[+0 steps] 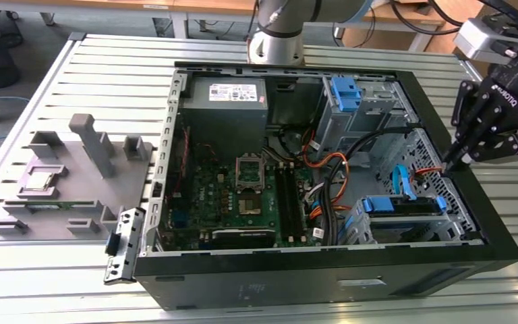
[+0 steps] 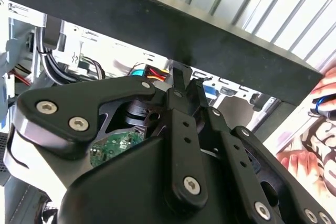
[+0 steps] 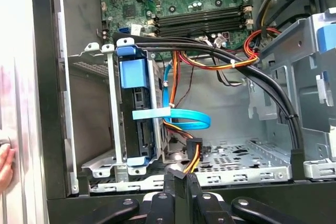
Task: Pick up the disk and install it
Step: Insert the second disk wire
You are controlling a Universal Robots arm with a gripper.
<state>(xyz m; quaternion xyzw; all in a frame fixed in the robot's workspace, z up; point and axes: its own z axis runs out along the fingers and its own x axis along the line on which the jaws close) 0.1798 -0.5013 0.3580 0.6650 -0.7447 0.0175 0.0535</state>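
The disk (image 1: 403, 206) sits in the lower drive cage of the open computer case (image 1: 331, 266), at the exterior view's right, with its blue bracket on top. In the first wrist view the disk (image 3: 137, 114) stands on edge inside the metal cage, with a light blue cable running from beside it. My gripper (image 1: 450, 162) hangs over the case's wall at the exterior view's right, just above the rim and apart from the disk. It is slightly open with nothing between its fingers, as both wrist views show (image 2: 181, 80) (image 3: 178, 179).
A grey fixture tray (image 1: 70, 202) at the exterior view's left carries a small square chip (image 1: 43, 179). Orange and black cables (image 3: 220, 59) cross the case beside the cage. A second cage with a blue clip (image 1: 344, 91) stands further back. A person's hand (image 2: 325, 95) is near the case wall.
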